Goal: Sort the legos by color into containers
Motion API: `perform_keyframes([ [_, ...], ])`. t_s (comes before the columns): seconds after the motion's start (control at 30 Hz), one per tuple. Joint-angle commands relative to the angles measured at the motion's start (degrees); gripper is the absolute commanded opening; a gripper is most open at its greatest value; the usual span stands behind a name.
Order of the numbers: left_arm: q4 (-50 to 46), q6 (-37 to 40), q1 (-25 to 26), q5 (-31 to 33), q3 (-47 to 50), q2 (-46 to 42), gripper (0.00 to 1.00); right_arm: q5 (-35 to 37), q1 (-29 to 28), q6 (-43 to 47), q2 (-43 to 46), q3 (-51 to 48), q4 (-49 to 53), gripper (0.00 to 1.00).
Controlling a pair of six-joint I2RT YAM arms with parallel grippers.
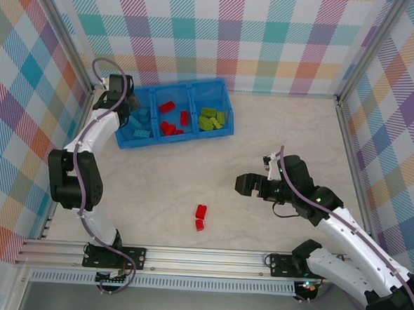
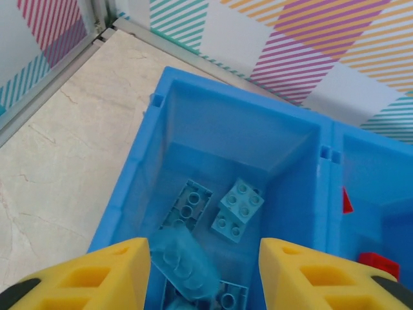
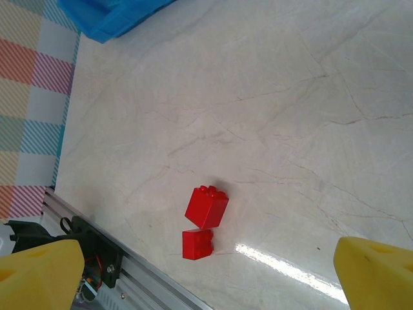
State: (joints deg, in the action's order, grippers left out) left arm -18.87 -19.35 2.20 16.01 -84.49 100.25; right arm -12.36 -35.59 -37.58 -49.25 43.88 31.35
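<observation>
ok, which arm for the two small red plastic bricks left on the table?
Right. The right pincer, open, hovers near the red bricks; the left pincer is over the left compartment of the blue plastic tray.

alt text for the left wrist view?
Left claw stands open over the blue tray's end compartment, a blurred light blue brick between its yellow fingers. More light blue bricks lie on its floor; red bricks show next door.

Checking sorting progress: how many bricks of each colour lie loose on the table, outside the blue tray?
Red bricks: 2
Light blue: 0
Lime green: 0
Total loose: 2
</observation>
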Motion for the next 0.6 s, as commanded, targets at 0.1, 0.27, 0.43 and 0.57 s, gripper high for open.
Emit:
perform_keyframes([
  [0.1, -3.85, -0.81, 0.85, -9.38, -0.05, -12.45, 0.49, 2.67, -4.06, -0.01, -6.66, 3.62, -0.34, 1.0],
  [0.27, -9.16, 8.33, 8.26, -19.64, 3.2, -23.7, 0.53, 6.79, -11.0, 2.03, -16.78, 5.72, -1.84, 1.0],
  [0.43, -16.27, 25.01, 17.36, -25.59, 7.83, -34.2, 0.62, 8.79, -17.12, 1.02, -28.11, 9.23, -3.35, 1.0],
  [0.57, -20.03, 40.93, 20.12, -34.76, 15.67, -45.46, 0.75, 15.25, -21.4, -7.56, -35.63, 12.45, -2.22, 0.98],
])
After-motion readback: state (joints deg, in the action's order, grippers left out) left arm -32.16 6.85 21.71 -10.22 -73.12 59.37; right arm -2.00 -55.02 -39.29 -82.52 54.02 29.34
